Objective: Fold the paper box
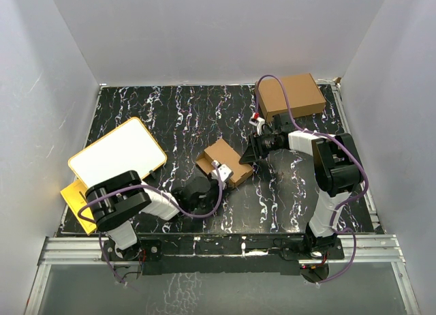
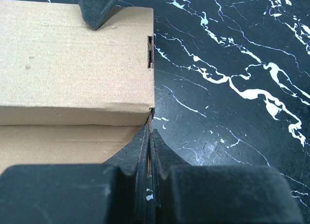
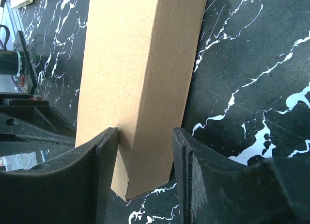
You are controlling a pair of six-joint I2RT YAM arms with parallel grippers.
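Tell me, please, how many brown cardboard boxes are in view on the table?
2. The paper box lies at the centre, between the two arms; the larger box sits in the far right corner. No others are visible, and none seems hidden.
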